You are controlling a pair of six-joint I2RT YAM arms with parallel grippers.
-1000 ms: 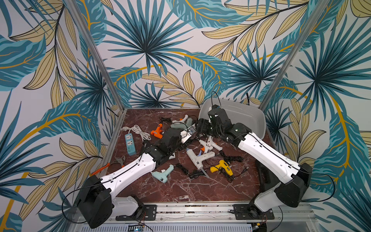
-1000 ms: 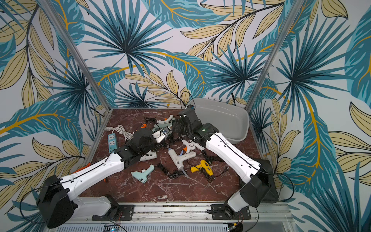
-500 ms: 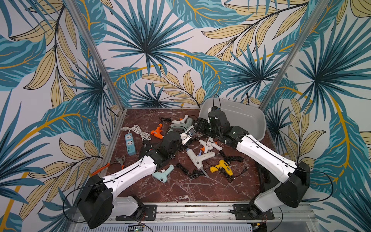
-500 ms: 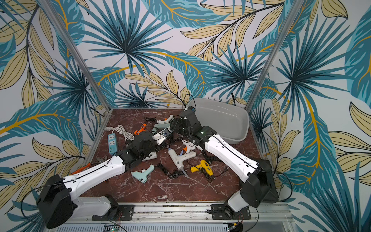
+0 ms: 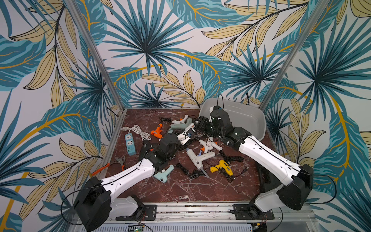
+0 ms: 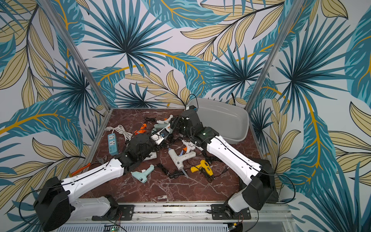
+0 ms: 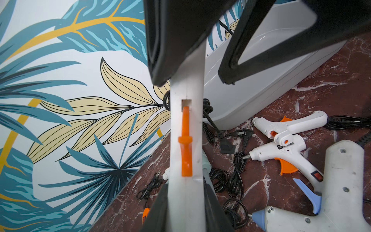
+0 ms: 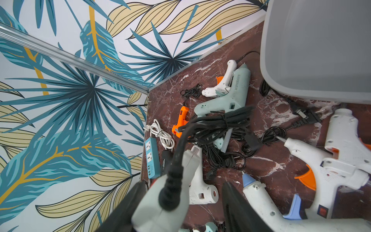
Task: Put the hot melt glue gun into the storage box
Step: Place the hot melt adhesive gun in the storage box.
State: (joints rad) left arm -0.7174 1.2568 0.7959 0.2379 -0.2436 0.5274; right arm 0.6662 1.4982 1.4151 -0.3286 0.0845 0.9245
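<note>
White plastic, orange trigger: the hot melt glue gun hangs above the dark red marble surface. It is outside the large light grey plastic storage box, just beside the box's near wall.

Left pincer is clamped on the gun, a black finger pressed to either side of the body.

Right pincer sits at the gun's other end, around the handle butt where the black cord enters. Its jaws are apart: one finger lies against the plastic, and a gap shows at the other.

A bundled black cord trails from the butt over the clutter. The box stands in the far right corner of the surface.

Lying on the surface:
- large white glue gun with a pale blue trigger
- yellow glue gun
- small orange glue gun
- mint green glue gun
- blue power strip with a coiled white cable, near the left edge

Loose black cords run between them.
</note>
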